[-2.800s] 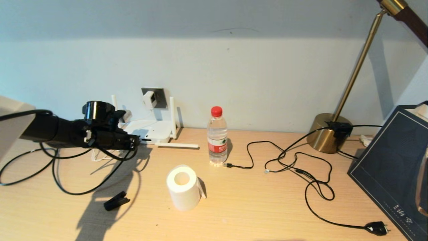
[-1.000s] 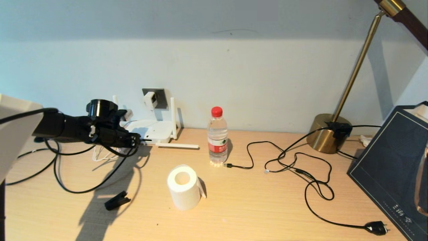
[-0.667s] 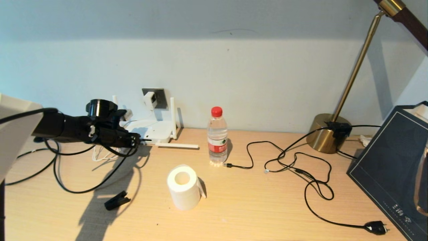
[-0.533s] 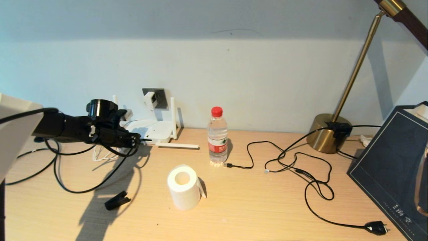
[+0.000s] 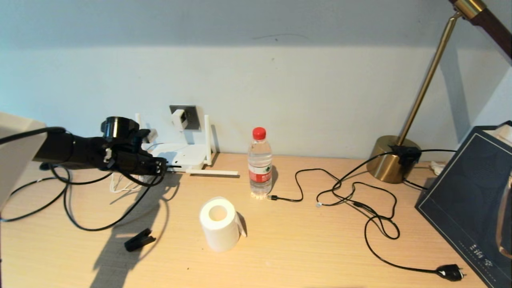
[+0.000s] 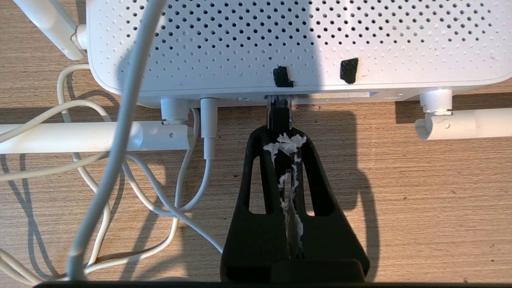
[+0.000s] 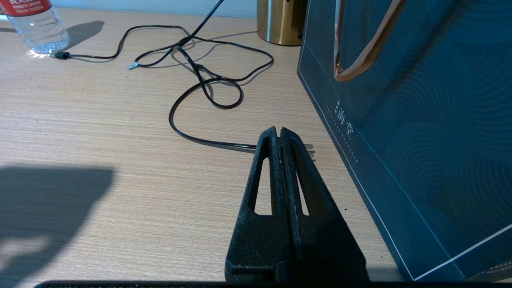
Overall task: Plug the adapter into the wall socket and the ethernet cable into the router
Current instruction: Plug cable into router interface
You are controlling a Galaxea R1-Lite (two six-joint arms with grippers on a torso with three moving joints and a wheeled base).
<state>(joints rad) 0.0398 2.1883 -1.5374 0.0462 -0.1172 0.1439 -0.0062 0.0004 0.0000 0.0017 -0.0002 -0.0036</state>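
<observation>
My left gripper point(image 5: 162, 167) reaches forward low, fingers pinched together; right gripper point(image 7: 279, 134) parked, fingers closed.

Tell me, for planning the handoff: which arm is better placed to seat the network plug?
Left. The left gripper, shut on the black ethernet cable, holds its plug at the flat white router; the right gripper sits far away.

White adapter point(image 5: 178, 118) sits in wall socket point(image 5: 189, 114); ethernet cable point(image 6: 279, 116) seemingly enters router point(image 5: 178, 155).
</observation>
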